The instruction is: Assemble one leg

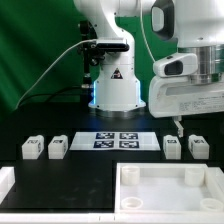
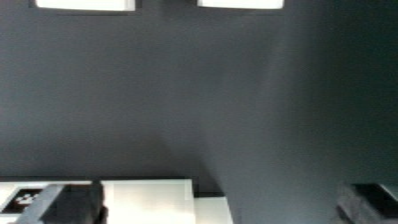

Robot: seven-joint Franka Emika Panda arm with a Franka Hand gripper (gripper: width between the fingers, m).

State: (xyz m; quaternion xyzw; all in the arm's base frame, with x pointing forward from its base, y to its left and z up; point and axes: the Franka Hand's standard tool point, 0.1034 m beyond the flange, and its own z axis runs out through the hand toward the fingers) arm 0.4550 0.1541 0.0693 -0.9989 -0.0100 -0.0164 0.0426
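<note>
1. The claw (image 1: 178,125) hangs in the air above the black table (image 1: 90,165). It is on the end of the white arm (image 1: 190,80).
2. In the wrist view its two fingers (image 2: 71,205) stand wide apart. The claw is released and grips nothing.
3. The closest leg (image 1: 171,148) sits on the table just under the claw. It does not touch the claw.
4. A second leg (image 1: 198,148) stands just beside that one, a little to the exterior view's left of the claw.
5. The marker board (image 1: 115,140) lies flat, below the claw and to the exterior view's left of it.
6. The third leg (image 1: 57,149) and the fourth leg (image 1: 32,148) sit past that board, well apart from the claw.
7. The big white tray part (image 1: 165,190) lies lower than the claw, nearer the camera than the closest leg.
8. A white block (image 2: 146,200) shows near one finger in the wrist view. I cannot tell what it is.
</note>
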